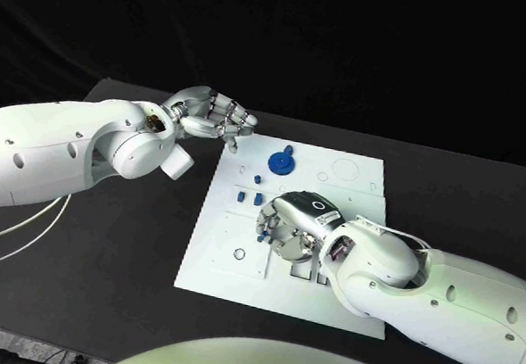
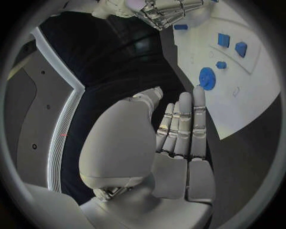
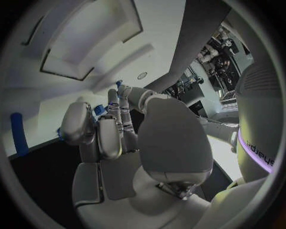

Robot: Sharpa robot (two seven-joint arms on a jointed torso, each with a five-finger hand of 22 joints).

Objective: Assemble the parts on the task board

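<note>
Although several blue parts already sit on the white task board, the head view suggests the assembly is only partly done. A round blue gear rests near the board's far edge, a few small blue blocks stand in the middle strip, and outlined recesses toward the far right corner look unfilled. The right hand hovers above the middle of the board with its fingers curled toward the surface; whether they pinch a part cannot be told from this angle. The left hand hovers at the board's far left corner, fingers bent inward, with nothing visible between them.

From the left wrist view, the left hand shows its fingers held straight and close together, the thumb apart from them, and nothing in its hold. Beyond it lie the gear and small blue blocks on the board, well apart from these fingers.

Seen from the right wrist view, the right hand is curled above the board, and a small blue part shows between its fingers, most likely pinched. A long blue piece lies beside it on the board. Judging by this, the hand is busy seating or lifting one part, and several recesses are left to fill.
</note>
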